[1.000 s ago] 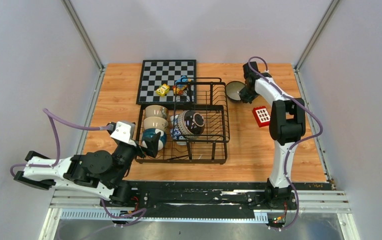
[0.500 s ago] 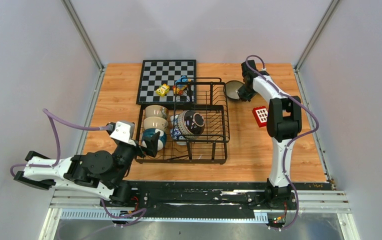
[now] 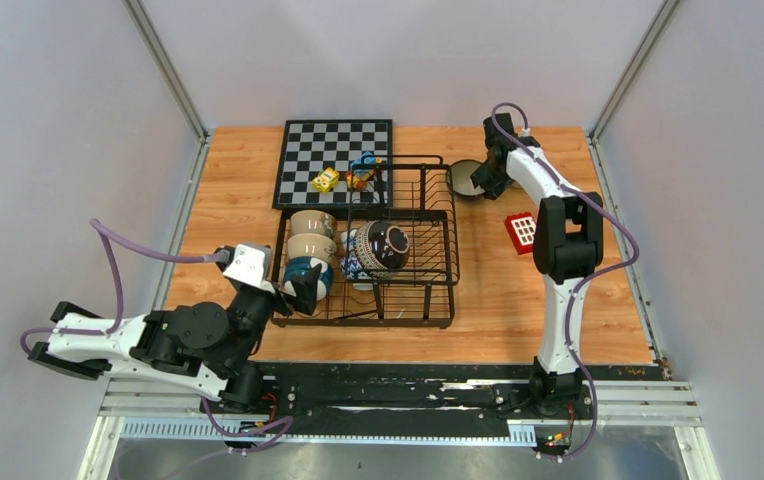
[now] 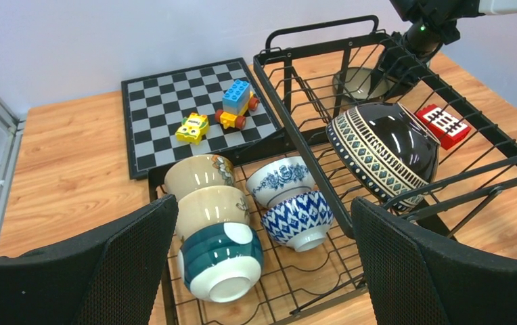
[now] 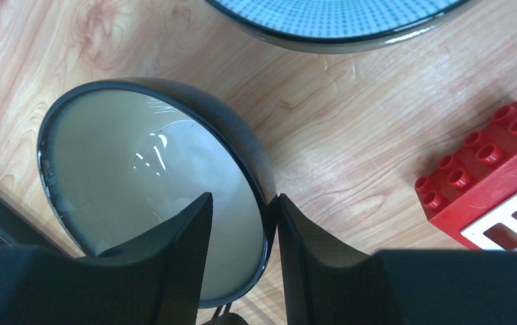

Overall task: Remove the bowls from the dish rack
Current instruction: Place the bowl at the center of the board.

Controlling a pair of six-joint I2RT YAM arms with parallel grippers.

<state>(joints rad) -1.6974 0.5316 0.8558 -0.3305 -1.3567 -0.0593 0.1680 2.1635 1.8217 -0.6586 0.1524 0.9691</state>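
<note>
The right gripper [image 5: 242, 200] straddles the rim of a dark bowl [image 5: 141, 169] on the tabletop [image 3: 248, 190], just off the rack's [image 3: 423, 205] far right corner at 1 o'clock. Its jaws are parted, with one finger inside and clear of the rim and the other against the outer wall. A dotted bowl [image 5: 337, 20] sits just beyond, at 2 o'clock. A red block [image 5: 492, 176] lies at 4 o'clock.

The left gripper [image 3: 303, 288] is spread wide and holds nothing. It hovers at the rack's near left corner, by a teal bowl [image 4: 222, 261]. Behind the teal bowl lie two beige bowls [image 4: 212, 210]. At their 3 o'clock are two blue-and-white bowls [image 4: 296, 217] and a large patterned bowl [image 4: 384, 145].
</note>
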